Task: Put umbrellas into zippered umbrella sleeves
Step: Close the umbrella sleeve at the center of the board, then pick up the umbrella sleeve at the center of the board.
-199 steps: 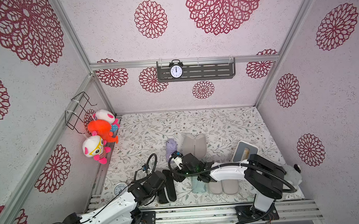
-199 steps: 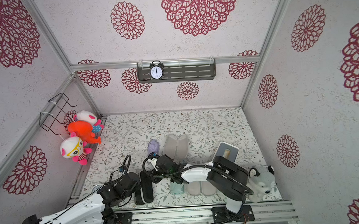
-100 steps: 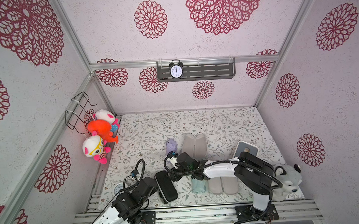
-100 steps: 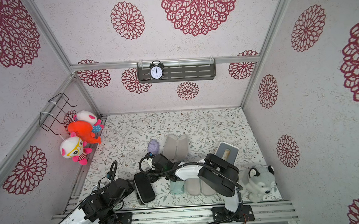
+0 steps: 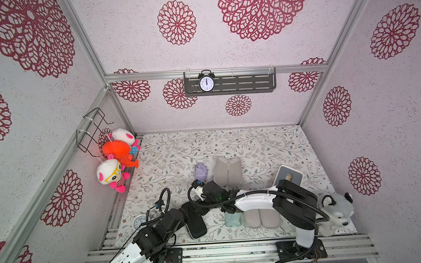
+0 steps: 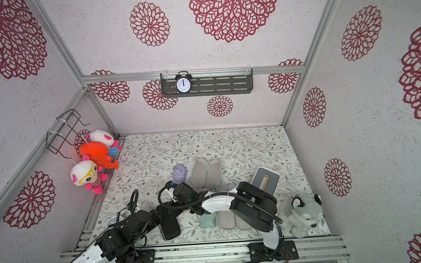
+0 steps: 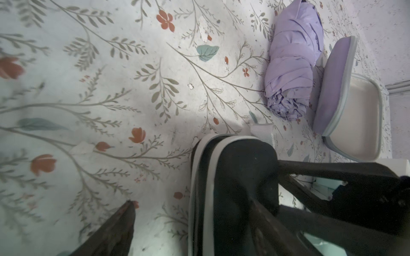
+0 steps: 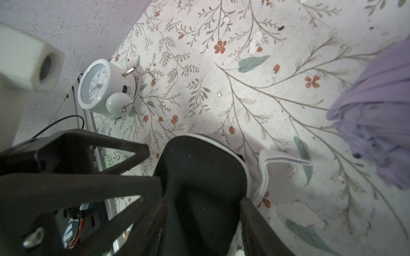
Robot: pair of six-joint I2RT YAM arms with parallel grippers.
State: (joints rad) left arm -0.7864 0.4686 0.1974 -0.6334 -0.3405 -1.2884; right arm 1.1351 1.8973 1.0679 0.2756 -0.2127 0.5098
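Observation:
The black sleeve lies unzipped near the table's front edge. My left gripper is open around it, with a gap at one finger. My right gripper comes from the far side, and its fingers lie against both sides of the sleeve. Behind them a lilac umbrella lies beside the open lilac sleeve. A mint green umbrella lies next to another open sleeve that shows its grey lining.
A white alarm clock stands at the front left corner. A white box with a grey top and a grey plush husky sit on the right. Plush toys hang on the left wall.
My left gripper has opened wide, and its arm drew back toward the front. The black sleeve has shifted slightly. My right gripper's jaws have widened a little.

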